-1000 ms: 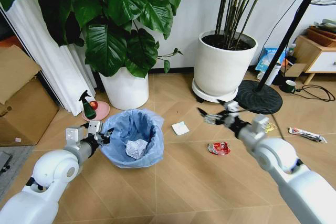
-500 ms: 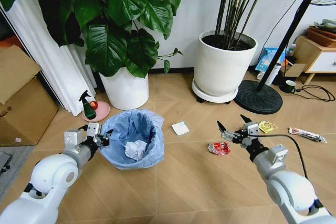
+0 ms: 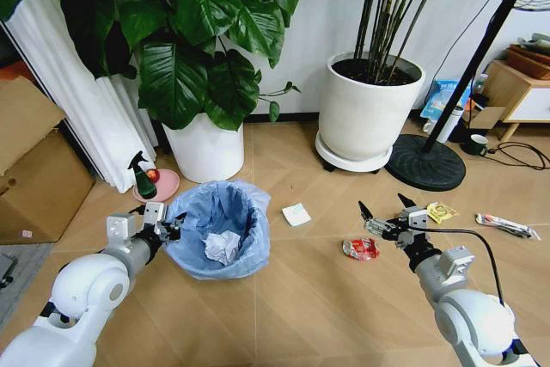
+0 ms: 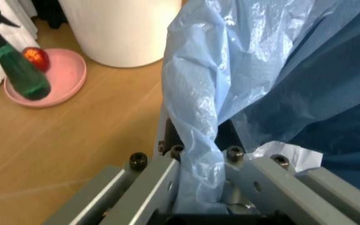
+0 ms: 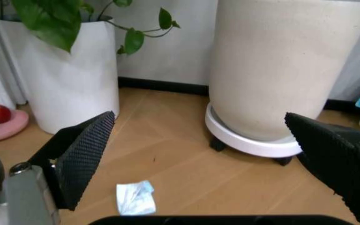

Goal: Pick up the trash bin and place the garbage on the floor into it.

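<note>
The trash bin, a small round bin lined with a crinkly light-blue bag, stands on the wooden floor with a crumpled white paper ball inside. My left gripper is shut on the bin's left rim, the bag pinched between its fingers. My right gripper hangs open high above the floor, beside a red wrapper in my head view. More garbage lies around: a white paper piece, a yellow wrapper and a long thin wrapper.
Two white plant pots stand behind the litter. A green spray bottle sits on a pink dish left of the bin. A fan base, cables and a cardboard box border the floor.
My right arm has drawn back and dropped lower, its open gripper still high above the floor. The left gripper keeps its hold on the bin. The camera shifted slightly.
</note>
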You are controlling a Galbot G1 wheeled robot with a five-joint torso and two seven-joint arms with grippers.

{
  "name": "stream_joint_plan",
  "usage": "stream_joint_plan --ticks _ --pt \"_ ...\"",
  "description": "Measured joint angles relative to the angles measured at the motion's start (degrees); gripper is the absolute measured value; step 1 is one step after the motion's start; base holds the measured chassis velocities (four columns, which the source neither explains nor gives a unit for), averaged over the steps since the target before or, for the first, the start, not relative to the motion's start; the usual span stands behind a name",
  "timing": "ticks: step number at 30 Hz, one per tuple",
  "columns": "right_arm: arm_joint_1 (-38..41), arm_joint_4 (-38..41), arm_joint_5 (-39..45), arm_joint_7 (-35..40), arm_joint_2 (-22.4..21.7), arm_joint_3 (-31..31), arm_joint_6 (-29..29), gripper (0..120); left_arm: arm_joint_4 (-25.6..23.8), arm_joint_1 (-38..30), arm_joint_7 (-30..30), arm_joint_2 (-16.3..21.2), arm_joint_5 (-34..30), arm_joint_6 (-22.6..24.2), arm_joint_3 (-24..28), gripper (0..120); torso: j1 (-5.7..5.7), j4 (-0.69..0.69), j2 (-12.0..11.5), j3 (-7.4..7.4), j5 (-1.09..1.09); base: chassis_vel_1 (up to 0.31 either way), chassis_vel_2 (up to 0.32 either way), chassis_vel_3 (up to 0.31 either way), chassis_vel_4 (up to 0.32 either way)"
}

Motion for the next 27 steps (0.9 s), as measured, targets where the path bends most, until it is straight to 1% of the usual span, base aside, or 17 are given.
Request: stream_joint_plan --ticks 9,13,15,17,19,21,22,23,25,26,27 --pt "0.3 -1.3 0.0 -0.3 0.1 -1.0 0.0 100 0.0 0.1 0.0 0.1 0.1 0.0 0.1 0 0.01 -0.01 0.0 0.01 -0.01 -0.164 0.171 0.189 -0.18" --pt "1.2 -4.1 0.4 -0.7 -0.5 -2.1 0.3 100 -0.3 0.3 0.0 0.1 0.1 0.0 0.1 0 0.02 0.0 0.0 0.01 0.0 -0.103 0.133 0.121 -0.12" --pt "2.6 -8.0 1.3 -1.6 -1.4 -3.6 0.3 100 -0.4 0.3 0.0 0.2 0.1 0.0 0.1 0 0.02 -0.01 0.0 0.01 0.0 -0.053 0.076 0.056 -0.066" --pt "5.8 -14.2 1.7 -3.6 -2.6 -5.8 0.4 100 -0.4 0.1 -0.1 0.4 0.0 0.0 0.5 0 0.01 0.01 0.0 0.0 0.02 0.0 0.0 0.0 0.0" --pt "6.4 -15.5 1.7 -4.1 -2.9 -6.3 0.6 100 -0.4 -0.2 -0.1 0.5 -0.1 0.0 0.7 0 0.01 0.01 0.0 0.0 -0.01 0.0 0.0 0.0 0.0" --pt "9.7 -21.7 1.9 -5.5 -4.4 -9.4 0.9 100 -0.4 -0.7 -0.1 1.1 -0.3 0.0 1.1 0 0.0 -0.04 0.0 -0.01 0.02 0.018 -0.014 -0.011 0.026" --pt "9.7 -21.7 1.9 -5.5 -4.4 -9.4 0.9 100 -0.4 -0.7 -0.1 1.1 -0.3 0.0 1.1 0 0.0 -0.04 0.0 -0.01 0.02 0.037 -0.028 -0.021 0.052" --pt "11.2 -23.8 2.0 -5.7 -4.8 -10.6 1.1 100 -0.4 -0.6 -0.1 1.2 -0.4 0.0 1.1 0 0.0 -0.03 0.0 -0.01 0.04 0.037 -0.028 -0.034 0.052" --pt "17.8 -31.9 2.5 -7.3 -6.1 -16.0 1.7 100 -0.6 -0.3 -0.1 1.6 -0.5 0.0 0.9 0 0.0 -0.01 0.0 0.0 -0.02 0.0 0.0 0.0 0.0" --pt "17.8 -31.9 2.5 -7.3 -6.1 -16.0 1.7 100 -0.6 -0.3 -0.1 1.6 -0.5 0.0 0.9 0 0.0 -0.01 0.0 0.0 -0.02 0.0 0.0 0.0 0.0" --pt "21.5 -35.8 2.8 -8.5 -6.3 -19.2 1.7 100 -0.8 -0.2 -0.1 1.7 -0.5 0.0 0.8 0 0.0 0.0 0.0 0.0 0.03 0.0 0.0 0.0 0.0"
